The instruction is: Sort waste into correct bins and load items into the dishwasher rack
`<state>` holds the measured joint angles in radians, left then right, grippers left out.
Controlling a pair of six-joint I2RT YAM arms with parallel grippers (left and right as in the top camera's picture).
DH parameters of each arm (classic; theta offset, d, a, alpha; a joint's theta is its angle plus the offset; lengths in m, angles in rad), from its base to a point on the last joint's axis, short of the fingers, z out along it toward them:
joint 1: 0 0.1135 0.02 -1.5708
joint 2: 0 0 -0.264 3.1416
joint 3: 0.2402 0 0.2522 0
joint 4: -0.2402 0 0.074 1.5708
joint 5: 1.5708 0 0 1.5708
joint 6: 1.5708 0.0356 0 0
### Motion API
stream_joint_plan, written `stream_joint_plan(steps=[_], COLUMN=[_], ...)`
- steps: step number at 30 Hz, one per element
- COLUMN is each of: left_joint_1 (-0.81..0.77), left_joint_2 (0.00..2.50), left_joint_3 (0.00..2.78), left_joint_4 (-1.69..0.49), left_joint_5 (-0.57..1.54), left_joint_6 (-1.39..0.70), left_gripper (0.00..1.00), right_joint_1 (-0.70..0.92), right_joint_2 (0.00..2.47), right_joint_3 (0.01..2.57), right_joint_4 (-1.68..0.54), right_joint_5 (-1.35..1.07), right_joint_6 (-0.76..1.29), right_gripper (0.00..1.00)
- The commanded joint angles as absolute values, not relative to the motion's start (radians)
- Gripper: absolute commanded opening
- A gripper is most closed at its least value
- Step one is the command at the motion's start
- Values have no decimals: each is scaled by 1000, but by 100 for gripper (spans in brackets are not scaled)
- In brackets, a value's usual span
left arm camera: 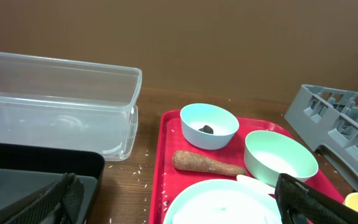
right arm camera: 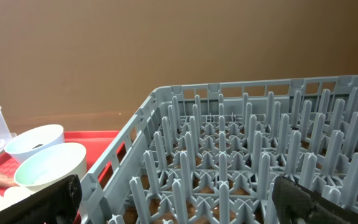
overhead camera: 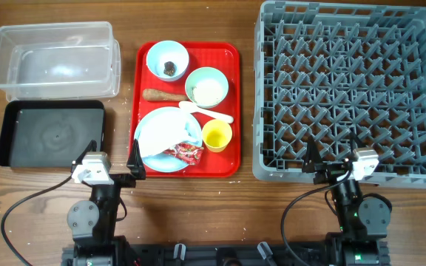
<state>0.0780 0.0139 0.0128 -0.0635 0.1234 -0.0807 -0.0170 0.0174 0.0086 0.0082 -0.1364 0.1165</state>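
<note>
Both are released, jaws wide apart: left pincer [left arm camera: 178, 182] at the near edge of the red tray [overhead camera: 234, 74], right pincer [right arm camera: 176, 186] at the near edge of the grey rack [overhead camera: 259, 96]. The brown stick [overhead camera: 161, 94] lies on the tray, long axis left-right, with its thick end toward the clear tub [overhead camera: 50, 52] and its tapered end toward the rack.

Soft even light from above, faint shadows, mild glare on the clear tub [overhead camera: 54, 63], blurry wrist-view foregrounds.

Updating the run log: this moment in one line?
left gripper open | right gripper open | rack empty | tub, black tray empty | dishes, waste on red tray
</note>
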Motion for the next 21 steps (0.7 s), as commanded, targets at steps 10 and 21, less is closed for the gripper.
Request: stream_joint_plan(steps=[10,21], left_joint_1=[83,83], left_joint_2=[6,6], left_joint_3=[6,6], left_joint_4=[-67,-66], left_joint_5=[111,110], left_joint_6=[-86,-86], left_gripper=[100,100], right_joint_1=[-22,-22], right_joint_2=[4,7], right_joint_3=[5,5], right_joint_4=[12,6], right_joint_5=[-122,-86], right_joint_6=[132,247], right_gripper=[100,100])
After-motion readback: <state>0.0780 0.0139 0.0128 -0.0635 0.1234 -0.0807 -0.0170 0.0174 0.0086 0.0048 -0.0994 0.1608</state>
